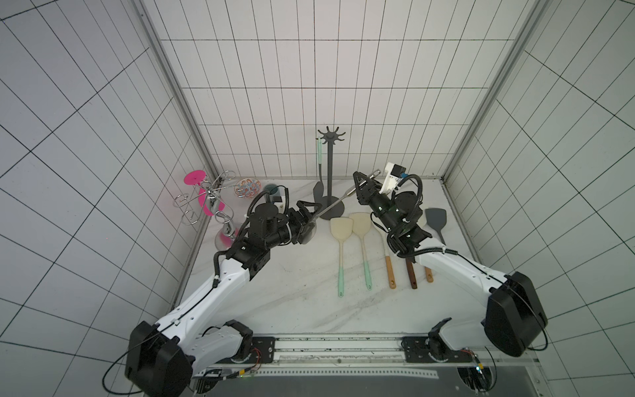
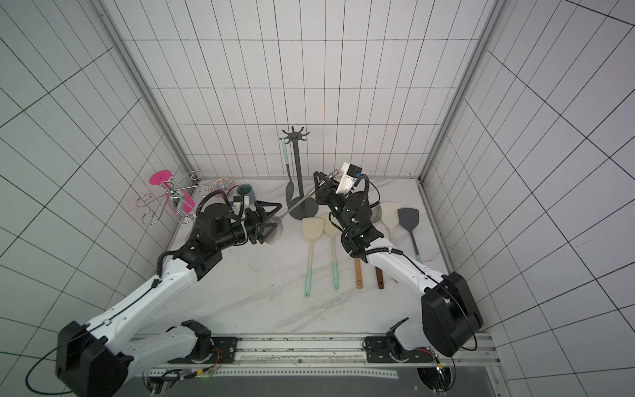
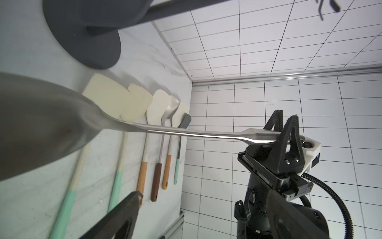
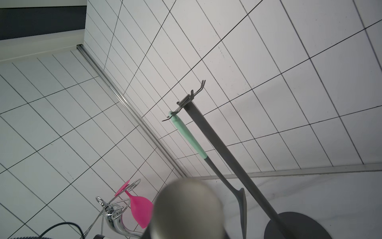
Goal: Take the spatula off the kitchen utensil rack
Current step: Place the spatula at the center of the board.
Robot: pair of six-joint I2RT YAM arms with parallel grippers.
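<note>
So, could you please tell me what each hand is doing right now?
Left hand: open.
Right hand: closed on the steel spatula, at its handle.

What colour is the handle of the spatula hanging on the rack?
Mint green; the handle shows best in the right wrist view.

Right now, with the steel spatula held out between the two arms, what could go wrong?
1. The right gripper pinches only the handle end of the steel spatula, and the left gripper is open at the blade, so the spatula could pivot or slip.
2. Its shaft passes close by the rack; a swing might knock the rack or the hanging spatula.
</note>
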